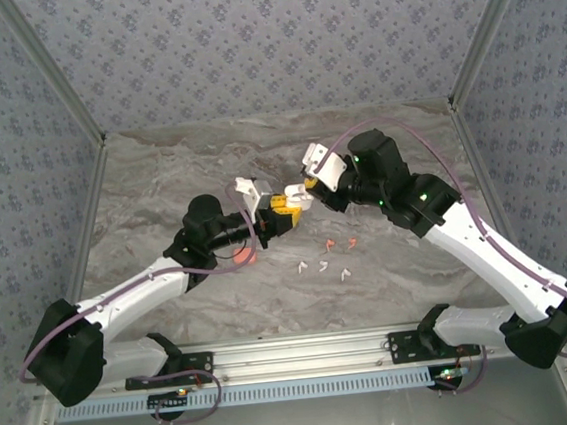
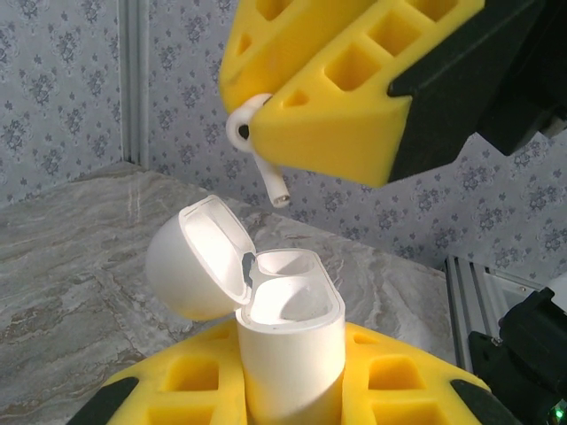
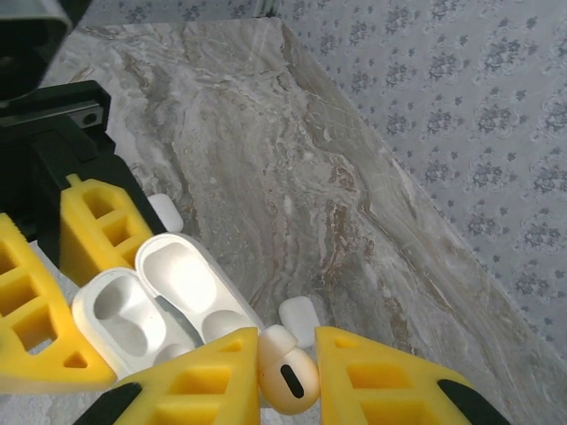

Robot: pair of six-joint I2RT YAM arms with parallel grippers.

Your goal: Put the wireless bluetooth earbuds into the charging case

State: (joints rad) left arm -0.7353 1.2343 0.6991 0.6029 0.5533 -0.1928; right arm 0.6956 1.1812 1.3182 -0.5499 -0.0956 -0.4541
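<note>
A white charging case [image 2: 288,354] stands upright between the yellow fingers of my left gripper [image 2: 288,390], which is shut on it. Its lid [image 2: 190,261] hangs open to the left and both wells look empty. Just above it, my right gripper [image 3: 288,367] is shut on a white earbud [image 3: 288,381]. From the left wrist, that earbud [image 2: 252,142] points its stem down toward the case. The two grippers meet over the table's middle, left gripper [image 1: 281,211] beside right gripper [image 1: 305,196]. Loose white earbuds [image 1: 324,266] and orange-red earbuds [image 1: 341,243] lie on the table nearer the front.
Two small closed white cases [image 3: 301,319] [image 3: 166,212] lie on the marble table [image 3: 292,150] below the grippers. An orange-red object [image 1: 248,258] sits beside the left arm. Patterned walls [image 1: 266,33] enclose the table on three sides.
</note>
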